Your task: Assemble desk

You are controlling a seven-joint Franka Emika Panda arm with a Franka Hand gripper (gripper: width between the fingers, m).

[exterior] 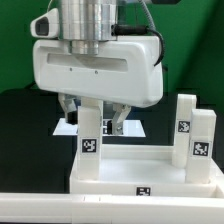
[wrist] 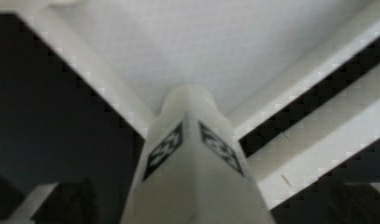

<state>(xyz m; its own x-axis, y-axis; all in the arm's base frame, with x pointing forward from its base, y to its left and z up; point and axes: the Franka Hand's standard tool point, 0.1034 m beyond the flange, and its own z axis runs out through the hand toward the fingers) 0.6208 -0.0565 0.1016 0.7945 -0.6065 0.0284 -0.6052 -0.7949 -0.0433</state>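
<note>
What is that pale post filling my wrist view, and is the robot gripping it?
Observer: It is a leg, upright at the tabletop's near corner on the exterior view's left. The gripper hangs over it with its fingers apart on either side, not clamping it.
Operator: Is it the only one?
Observer: No. Two more legs stand upright side by side at the tabletop's edge on the exterior view's right.
Operator: Is anything inside the tabletop?
Observer: What shows of its inside looks bare.
</note>
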